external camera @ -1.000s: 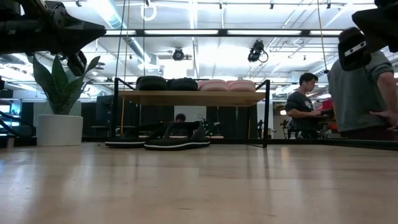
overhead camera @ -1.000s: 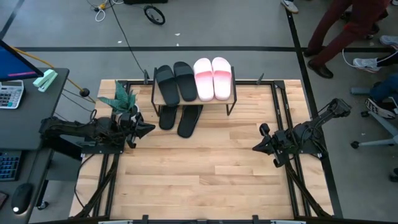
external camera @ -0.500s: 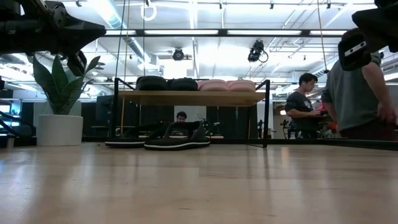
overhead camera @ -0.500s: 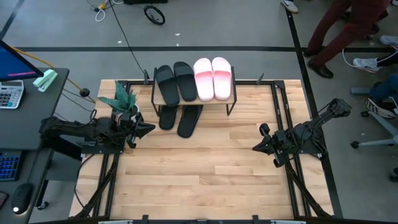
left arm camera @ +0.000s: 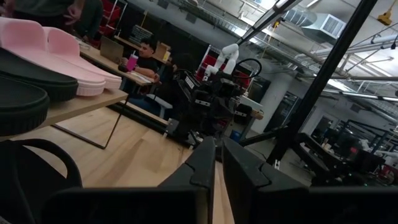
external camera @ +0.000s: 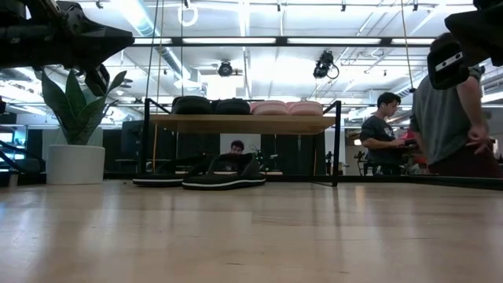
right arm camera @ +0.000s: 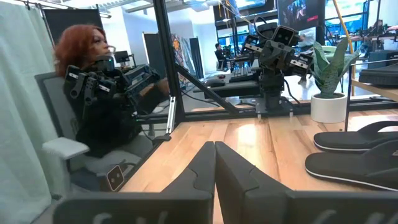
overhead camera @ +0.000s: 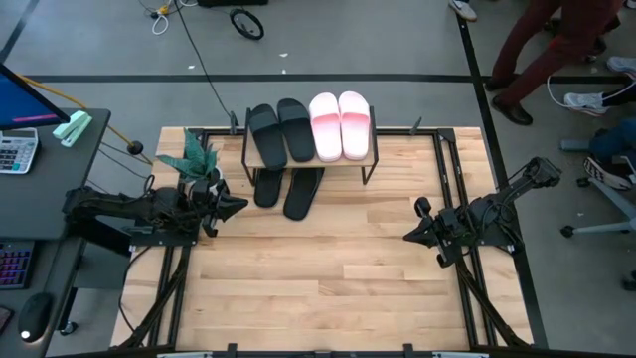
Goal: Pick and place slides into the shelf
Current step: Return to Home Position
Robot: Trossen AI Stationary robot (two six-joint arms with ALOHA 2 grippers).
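— What do I have around the table?
— I see a grey floor (overhead camera: 378,40) crossed by black tape lines (overhead camera: 119,77), and on the left a dark desk (overhead camera: 60,164) with a calculator (overhead camera: 18,149).
— And farther out?
— From table height I get a bright ceiling with strip lights (external camera: 236,41) and ducts (left arm camera: 317,22). One person in a grey top (external camera: 444,118) stands at the right. Another sits in an office chair (right arm camera: 65,148) beside a white curtain (right arm camera: 22,93).
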